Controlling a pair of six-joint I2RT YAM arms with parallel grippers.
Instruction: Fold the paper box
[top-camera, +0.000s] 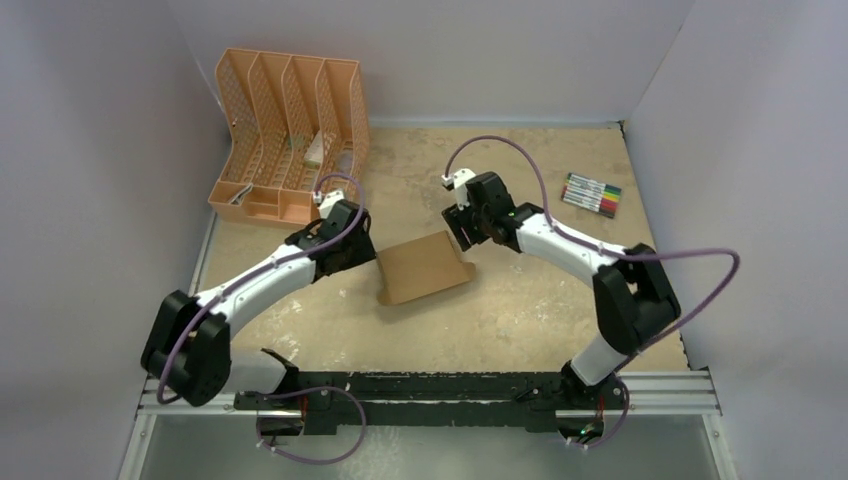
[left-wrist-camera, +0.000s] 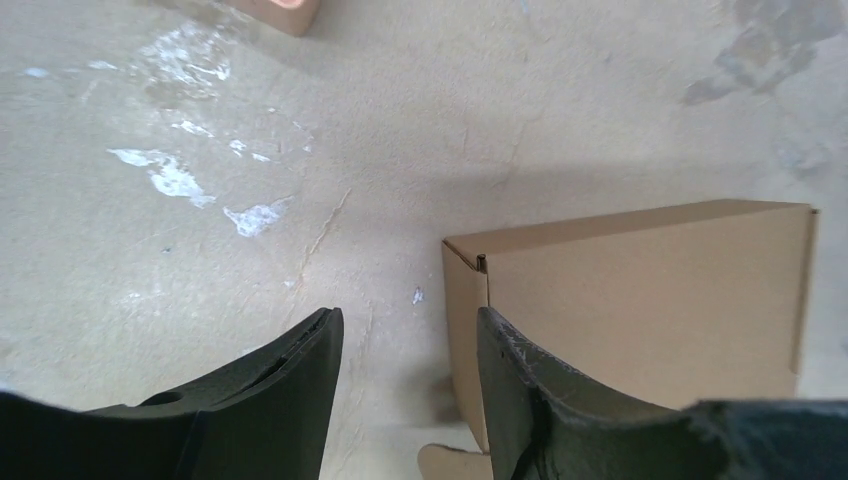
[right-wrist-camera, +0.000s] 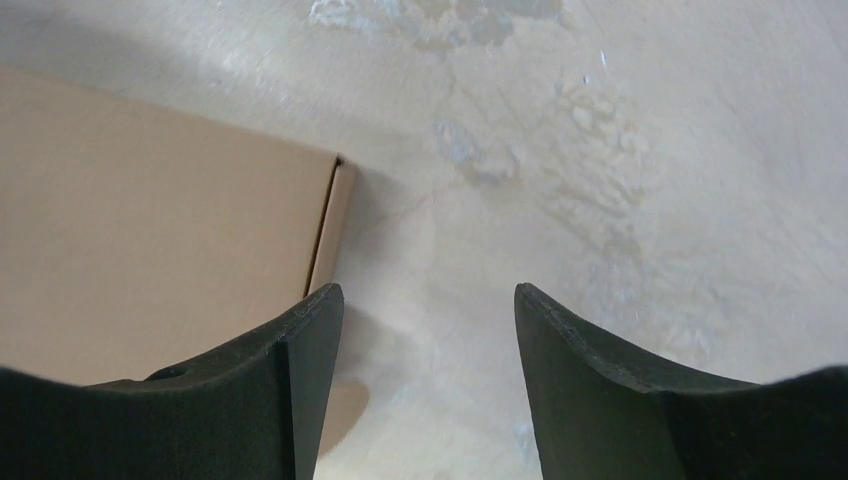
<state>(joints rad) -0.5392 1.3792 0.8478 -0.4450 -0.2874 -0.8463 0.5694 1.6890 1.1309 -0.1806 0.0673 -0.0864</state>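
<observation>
Black fingers fill the bottom of both wrist views, their bases cut off by the frame. The left gripper (left-wrist-camera: 405, 320) has its jaws standing apart, clasping nothing. Bare table (left-wrist-camera: 300, 150) and the left wall of the paper box (left-wrist-camera: 640, 300) show in the gap. Its right finger covers the box's near-left corner, and whether it touches the cardboard cannot be told. A rounded flap (left-wrist-camera: 450, 462) peeks out below, mostly cut off.

The right gripper (right-wrist-camera: 428, 295) is likewise spread, with tabletop and a rounded flap between the fingers. The box's right edge lies just beside its left finger.

From above, the closed brown carton sits mid-table, slightly skewed, between the two grippers, the right one's fingertips in view. Bare surface runs from its near edge to the rail (top-camera: 450, 385). A peach file organizer (top-camera: 290, 130) stands far left with a small pale item inside, too small to make out. A marker set (top-camera: 591, 194) lies far right, well apart.
</observation>
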